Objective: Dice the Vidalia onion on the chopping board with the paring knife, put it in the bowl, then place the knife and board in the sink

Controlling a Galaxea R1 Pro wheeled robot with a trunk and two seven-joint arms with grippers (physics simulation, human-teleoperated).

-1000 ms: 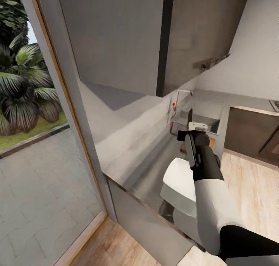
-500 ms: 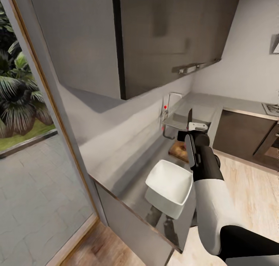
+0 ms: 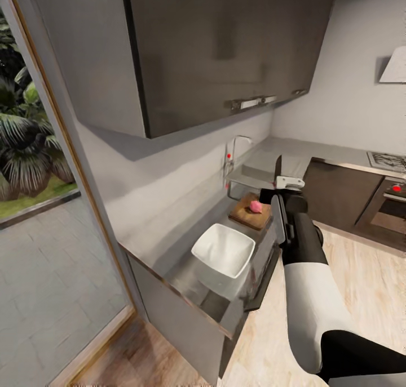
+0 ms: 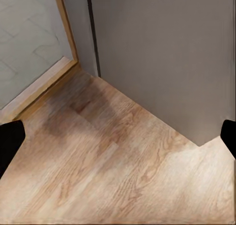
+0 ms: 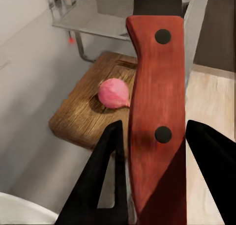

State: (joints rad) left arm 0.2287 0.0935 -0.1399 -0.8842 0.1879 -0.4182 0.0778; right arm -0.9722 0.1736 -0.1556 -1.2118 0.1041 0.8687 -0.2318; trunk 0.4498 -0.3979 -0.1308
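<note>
My right gripper (image 3: 280, 187) is shut on the paring knife, whose dark blade (image 3: 277, 170) points up. In the right wrist view its red handle (image 5: 157, 107) stands between the black fingers (image 5: 110, 185). Just beyond the gripper, the pink onion (image 3: 256, 207) (image 5: 114, 93) lies on the dark-brown chopping board (image 3: 243, 213) (image 5: 81, 118). The white bowl (image 3: 223, 253) sits on the grey countertop (image 3: 169, 246), nearer to me than the board. The steel sink (image 3: 263, 173) (image 5: 105, 18) with its faucet (image 3: 233, 148) lies past the board. My left gripper (image 4: 118, 139) hangs open over the wooden floor.
Dark wall cabinets (image 3: 225, 43) hang above the counter. A glass door (image 3: 39, 218) with a wooden frame stands at the left. An oven (image 3: 389, 209) and a hob (image 3: 386, 160) are at the far right. Wooden floor (image 3: 361, 268) stretches to the right of my arm.
The whole view has swung, so the counter sits more to the left. The chopping board with the onion has come into sight. The right arm holds the knife as before.
</note>
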